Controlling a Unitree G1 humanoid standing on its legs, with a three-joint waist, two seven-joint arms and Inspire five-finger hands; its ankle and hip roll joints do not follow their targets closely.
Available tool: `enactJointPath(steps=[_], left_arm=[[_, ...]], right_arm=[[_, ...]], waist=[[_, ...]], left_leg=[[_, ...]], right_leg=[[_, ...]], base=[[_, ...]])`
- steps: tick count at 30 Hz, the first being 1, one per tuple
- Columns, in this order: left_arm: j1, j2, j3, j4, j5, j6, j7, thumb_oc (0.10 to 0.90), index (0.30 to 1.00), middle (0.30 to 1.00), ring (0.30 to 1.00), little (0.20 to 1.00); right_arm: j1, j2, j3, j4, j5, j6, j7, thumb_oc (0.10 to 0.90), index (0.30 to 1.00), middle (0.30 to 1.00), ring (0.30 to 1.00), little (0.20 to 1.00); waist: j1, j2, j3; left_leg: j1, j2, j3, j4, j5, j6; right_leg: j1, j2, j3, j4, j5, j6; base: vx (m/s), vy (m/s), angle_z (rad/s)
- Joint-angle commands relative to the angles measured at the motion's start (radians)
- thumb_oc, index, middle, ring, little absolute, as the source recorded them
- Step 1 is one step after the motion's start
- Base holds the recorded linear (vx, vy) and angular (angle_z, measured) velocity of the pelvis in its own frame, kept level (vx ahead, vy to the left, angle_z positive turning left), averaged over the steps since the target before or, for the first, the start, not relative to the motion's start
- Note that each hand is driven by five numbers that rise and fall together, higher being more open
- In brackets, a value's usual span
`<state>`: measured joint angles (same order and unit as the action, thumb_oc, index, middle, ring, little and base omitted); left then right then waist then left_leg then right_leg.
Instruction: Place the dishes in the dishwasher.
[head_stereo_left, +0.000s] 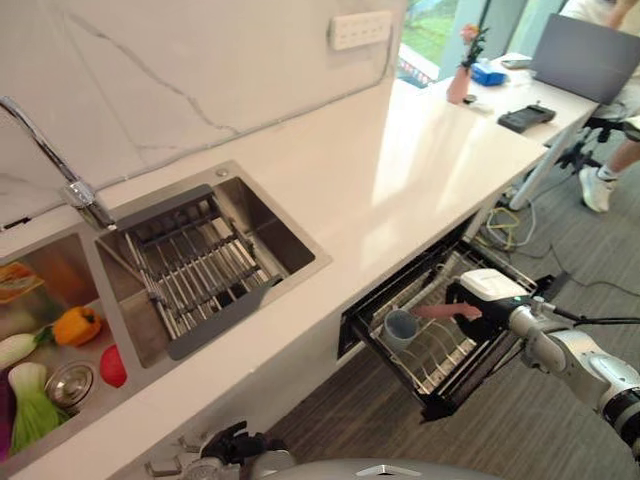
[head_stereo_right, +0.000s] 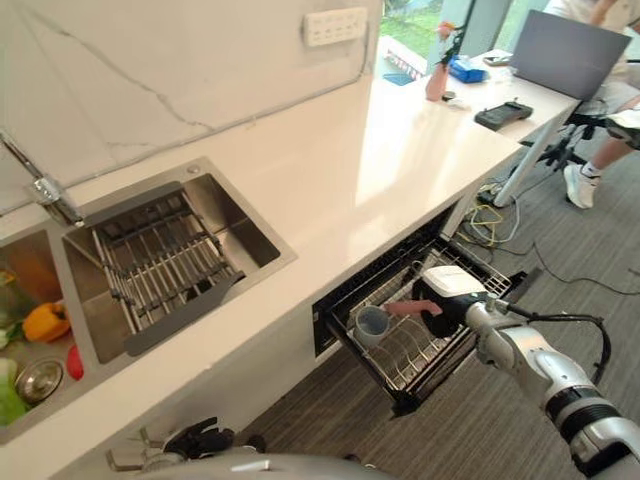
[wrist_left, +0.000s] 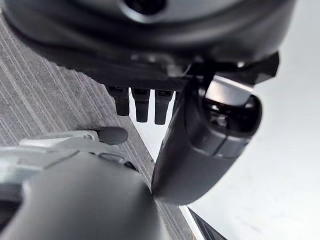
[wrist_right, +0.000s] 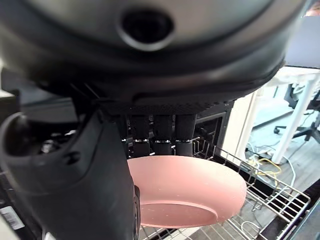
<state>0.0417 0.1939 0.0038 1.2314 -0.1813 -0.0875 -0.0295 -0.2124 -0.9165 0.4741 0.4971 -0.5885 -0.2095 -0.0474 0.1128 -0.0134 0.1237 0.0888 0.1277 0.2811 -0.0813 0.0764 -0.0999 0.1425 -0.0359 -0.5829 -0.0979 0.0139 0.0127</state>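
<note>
My right hand (wrist_right: 100, 165) has its fingers curled round a pink plate (wrist_right: 187, 192), over the pulled-out dishwasher rack (head_stereo_left: 440, 365) by a grey cup (head_stereo_left: 400, 327).

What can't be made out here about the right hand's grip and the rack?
- Pink plate: whether it touches the dishwasher rack yet; the right hand covers its near edge.
- Grey cup: its contents, too small in the eye views.
- Rack's inner end: hidden under the counter.
</note>
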Motion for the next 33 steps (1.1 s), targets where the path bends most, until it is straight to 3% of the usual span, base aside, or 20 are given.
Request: enactJointPath(steps=[1, 4, 5, 6, 8, 12, 25, 28, 33], left_arm=[[0.043, 0.063, -0.098, 0.045, 0.065, 0.006, 0.023, 0.8, 0.9, 0.9, 0.9, 0.9], [0.044, 0.065, -0.115, 0.018, 0.061, -0.002, 0.038, 0.8, 0.9, 0.9, 0.9, 0.9], [0.044, 0.067, -0.125, 0.011, 0.059, -0.003, 0.039, 0.8, 0.9, 0.9, 0.9, 0.9], [0.044, 0.065, -0.132, 0.006, 0.058, -0.005, 0.04, 0.8, 0.9, 0.9, 0.9, 0.9], [0.047, 0.069, -0.147, -0.007, 0.059, -0.008, 0.039, 0.8, 0.9, 0.9, 0.9, 0.9], [0.05, 0.08, -0.149, -0.03, 0.066, -0.015, 0.047, 0.8, 0.9, 0.9, 0.9, 0.9], [0.047, 0.081, -0.141, -0.113, 0.086, -0.024, 0.062, 0.8, 0.9, 0.9, 0.9, 0.9], [0.049, 0.075, -0.14, -0.109, 0.083, -0.023, 0.058, 0.8, 0.9, 0.9, 0.9, 0.9], [0.026, 0.046, -0.121, -0.084, 0.073, -0.024, 0.078, 0.8, 0.9, 0.9, 0.9, 0.9]], right_arm=[[-0.191, -0.022, -0.028, 0.058, 0.045, 0.028, -0.08, 0.4, 0.3, 0.3, 0.3, 0.3], [-0.195, 0.03, -0.083, 0.134, 0.146, 0.039, -0.102, 0.4, 0.3, 0.3, 0.3, 0.3], [-0.19, 0.056, -0.112, 0.158, 0.211, 0.037, -0.101, 0.464, 0.396, 0.396, 0.396, 0.396], [-0.188, 0.08, -0.139, 0.186, 0.27, 0.038, -0.1, 0.8, 0.9, 0.9, 0.9, 0.9], [-0.189, 0.125, -0.187, 0.239, 0.377, 0.032, -0.096, 0.8, 0.9, 0.9, 0.9, 0.9], [-0.176, 0.143, -0.209, 0.216, 0.428, 0.019, -0.074, 0.8, 0.9, 0.9, 0.9, 0.9], [-0.055, 0.144, -0.277, 0.056, 0.441, 0.002, -0.035, 0.8, 0.9, 0.9, 0.9, 0.9], [-0.029, 0.134, -0.331, 0.036, 0.449, 0.002, -0.057, 0.8, 0.9, 0.9, 0.9, 0.9], [0.065, 0.118, -0.613, 0.031, 0.458, 0.004, -0.274, 0.8, 0.9, 0.9, 0.9, 0.9]], waist=[[0.036, -0.026, 0.003], [0.046, -0.011, 0.011], [0.05, -0.007, 0.011], [0.052, -0.002, 0.013], [0.058, 0.01, 0.014], [0.058, 0.016, 0.014], [0.048, -0.022, -0.002], [0.031, -0.029, -0.006], [-0.023, -0.03, -0.017]], left_leg=[[-0.064, 0.023, -0.009, 0.022, 0.008, -0.014], [-0.086, 0.015, -0.021, 0.017, 0.015, -0.01], [-0.091, 0.012, -0.027, 0.014, 0.017, -0.008], [-0.093, 0.01, -0.029, 0.012, 0.019, -0.007], [-0.098, 0.002, -0.035, 0.01, 0.019, -0.005], [-0.1, -0.009, -0.045, 0.008, 0.013, -0.001], [-0.07, -0.021, -0.049, 0.008, -0.012, 0.012], [-0.05, -0.021, -0.041, 0.008, -0.021, 0.016], [-0.013, -0.022, -0.016, 0.02, -0.052, 0.028]], right_leg=[[0.048, -0.085, 0.054, 0.011, -0.109, 0.107], [0.035, -0.093, 0.041, 0.011, -0.103, 0.11], [0.032, -0.097, 0.034, 0.011, -0.101, 0.112], [0.031, -0.099, 0.03, 0.011, -0.101, 0.113], [0.031, -0.105, 0.017, 0.011, -0.099, 0.116], [0.036, -0.118, 0.001, 0.011, -0.091, 0.123], [0.058, -0.128, -0.007, 0.011, -0.084, 0.127], [0.062, -0.128, 0.008, 0.013, -0.083, 0.128], [0.066, -0.13, 0.054, 0.017, -0.08, 0.13]], base=[[-0.01, 0.038, 0.1], [-0.01, 0.041, 0.14], [0.0, 0.043, 0.1], [0.01, 0.053, 0.1], [0.0, 0.066, 0.1], [0.01, 0.059, 0.16], [0.01, 0.013, 0.06], [0.0, 0.008, -0.04], [0.0, 0.014, -0.18]])
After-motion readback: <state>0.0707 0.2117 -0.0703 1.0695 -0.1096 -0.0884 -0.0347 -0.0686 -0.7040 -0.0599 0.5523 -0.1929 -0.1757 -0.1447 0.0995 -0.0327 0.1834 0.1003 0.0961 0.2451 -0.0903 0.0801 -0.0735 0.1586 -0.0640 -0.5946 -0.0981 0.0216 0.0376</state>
